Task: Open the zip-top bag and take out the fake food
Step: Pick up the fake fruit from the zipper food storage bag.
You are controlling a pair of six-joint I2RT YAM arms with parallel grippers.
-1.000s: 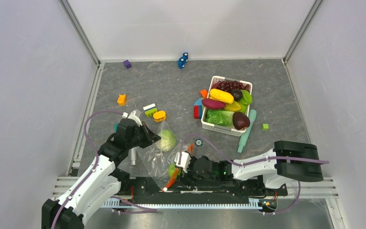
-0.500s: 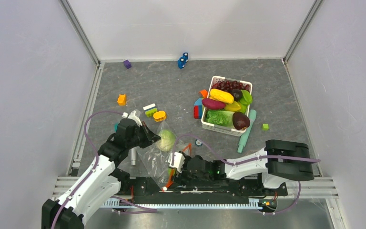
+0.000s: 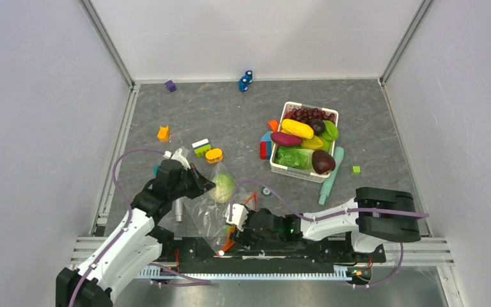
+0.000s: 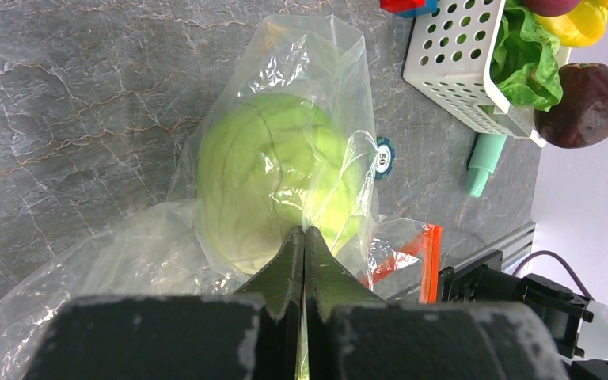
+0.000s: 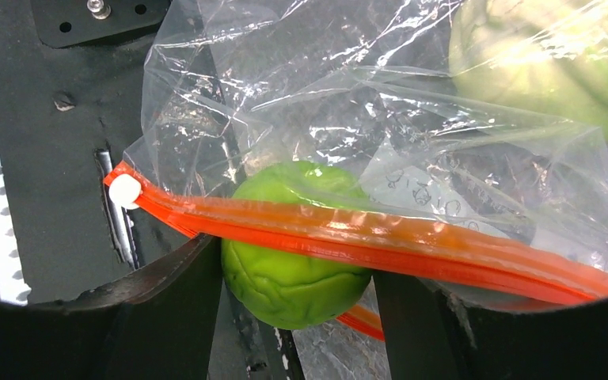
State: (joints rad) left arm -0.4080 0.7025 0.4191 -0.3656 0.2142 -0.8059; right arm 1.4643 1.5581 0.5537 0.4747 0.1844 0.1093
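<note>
The clear zip-top bag (image 3: 206, 212) lies crumpled between the two arms, with its red-orange zipper strip (image 5: 364, 233) and white slider (image 5: 125, 191) toward the near edge. My left gripper (image 4: 305, 231) is shut on a fold of the bag's film, just to the left of the pale green cabbage (image 4: 269, 174) inside. At the bag's mouth sits a round green fruit (image 5: 301, 289), half under the zipper strip. My right gripper (image 5: 294, 263) has a finger against each side of this fruit. In the top view the right gripper (image 3: 233, 224) covers the fruit.
A white basket (image 3: 291, 173) at the right holds more toy produce, and a teal pen (image 3: 330, 179) lies beside it. Coloured blocks (image 3: 214, 155) are scattered behind the bag. A small disc (image 3: 266, 190) lies by the bag. The black base rail (image 3: 275, 248) runs under the bag's mouth.
The right gripper has slid left to the bag's mouth, and its jaws have narrowed onto the green fruit. The left gripper and the bag fold it holds have stayed put.
</note>
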